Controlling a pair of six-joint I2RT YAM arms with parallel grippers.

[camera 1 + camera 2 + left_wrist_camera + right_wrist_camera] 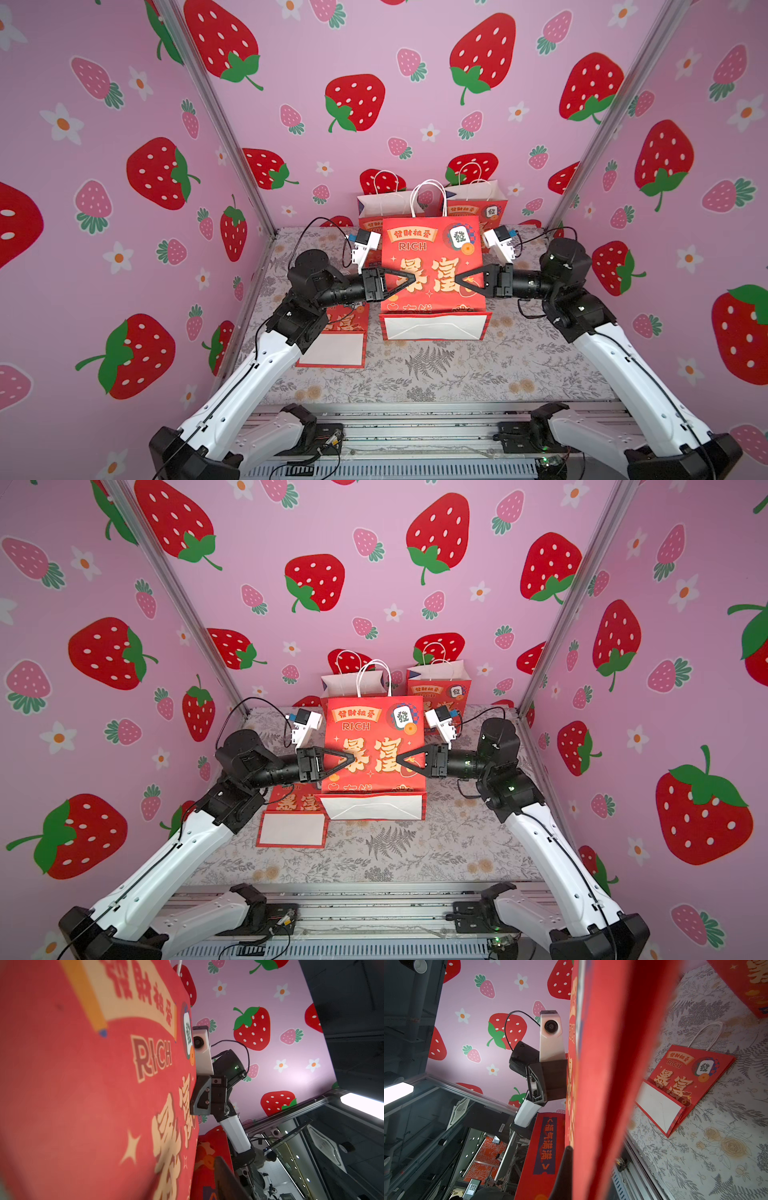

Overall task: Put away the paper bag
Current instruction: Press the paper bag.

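**Bag is blocking most of the useful angles**

The paper bag (432, 253) is sitting right between both grippers, front face showing in both top views. The right gripper (459, 279) is pinching its edge, jaws fully closed on the paper, with only one finger (564, 1164) showing. The left gripper (409, 279) is overlapping the opposite edge, but I can't tell how wide it's standing. A flat bag (336, 336) is lying half covered under the left arm (266, 357).
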